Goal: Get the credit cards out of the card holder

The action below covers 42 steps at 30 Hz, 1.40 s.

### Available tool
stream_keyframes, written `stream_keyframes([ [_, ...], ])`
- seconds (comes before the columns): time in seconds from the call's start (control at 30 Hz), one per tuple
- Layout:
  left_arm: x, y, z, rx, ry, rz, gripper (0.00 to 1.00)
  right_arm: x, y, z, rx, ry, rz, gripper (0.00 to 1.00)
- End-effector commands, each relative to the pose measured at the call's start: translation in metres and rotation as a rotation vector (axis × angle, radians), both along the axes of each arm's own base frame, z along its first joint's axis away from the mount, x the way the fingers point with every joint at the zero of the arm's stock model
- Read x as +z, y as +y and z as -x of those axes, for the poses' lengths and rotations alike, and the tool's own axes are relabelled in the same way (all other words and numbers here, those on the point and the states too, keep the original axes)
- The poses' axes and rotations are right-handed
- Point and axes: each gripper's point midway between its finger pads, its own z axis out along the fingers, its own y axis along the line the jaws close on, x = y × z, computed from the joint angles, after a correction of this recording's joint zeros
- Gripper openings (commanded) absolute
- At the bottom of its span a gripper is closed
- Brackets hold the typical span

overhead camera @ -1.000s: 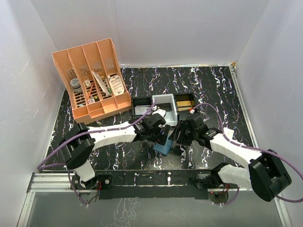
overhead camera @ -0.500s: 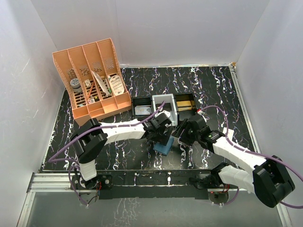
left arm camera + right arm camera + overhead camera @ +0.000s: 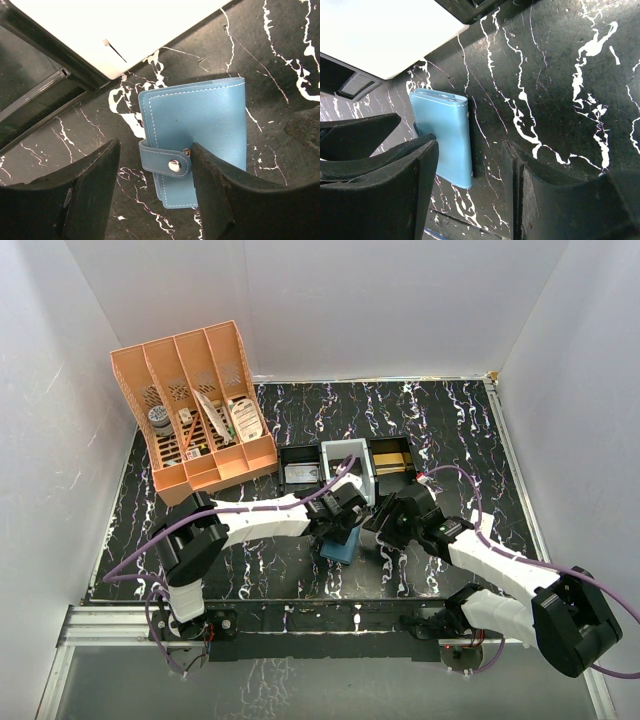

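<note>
The card holder (image 3: 341, 547) is a teal-blue wallet lying flat on the black marbled table, its snap strap (image 3: 167, 164) unfastened. The credit cards are hidden inside it. My left gripper (image 3: 155, 150) is open and hovers low over the wallet's strap end, one finger on each side of the strap; in the top view it (image 3: 338, 524) is just behind the wallet. My right gripper (image 3: 467, 155) is open and empty, with the wallet's (image 3: 445, 135) right edge between its fingers; in the top view it (image 3: 384, 527) is to the wallet's right.
A white tray (image 3: 350, 462) stands just behind the wallet, between two black trays (image 3: 298, 466) (image 3: 392, 455). The white tray's wall fills the top of both wrist views (image 3: 100, 30) (image 3: 380, 35). An orange divided organizer (image 3: 200, 405) stands at the back left.
My left gripper still sits over the wallet's strap end. My right gripper has shifted slightly. The wallet stays closed in about the same place.
</note>
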Motion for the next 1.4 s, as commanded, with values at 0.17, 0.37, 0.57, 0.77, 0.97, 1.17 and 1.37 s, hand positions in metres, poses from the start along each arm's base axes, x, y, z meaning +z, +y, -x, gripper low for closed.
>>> stream_keyframes([
  [0.17,0.024,0.009,-0.006,0.037,-0.074,-0.007,0.46,-0.001,0.003,-0.004,0.007,-0.011,-0.009,0.5],
  [0.37,0.024,0.014,-0.004,0.049,-0.073,-0.005,0.42,-0.002,0.005,-0.003,0.017,-0.001,-0.01,0.5],
  [0.57,0.027,0.019,-0.003,0.071,-0.085,-0.002,0.38,-0.002,0.007,-0.004,0.024,0.0,-0.013,0.5],
  [0.77,0.021,0.024,0.0,0.085,-0.071,-0.015,0.31,-0.004,0.008,-0.003,0.031,0.008,-0.013,0.5],
  [0.97,0.017,0.029,0.001,0.101,-0.07,-0.023,0.23,-0.005,0.012,-0.002,0.051,0.023,-0.021,0.5],
  [1.17,0.015,0.03,0.003,0.099,-0.062,-0.028,0.12,-0.007,0.016,0.001,0.082,0.039,-0.027,0.5],
  [1.37,0.019,0.03,0.008,0.084,-0.05,-0.001,0.0,0.004,0.036,-0.001,0.185,0.033,-0.079,0.53],
])
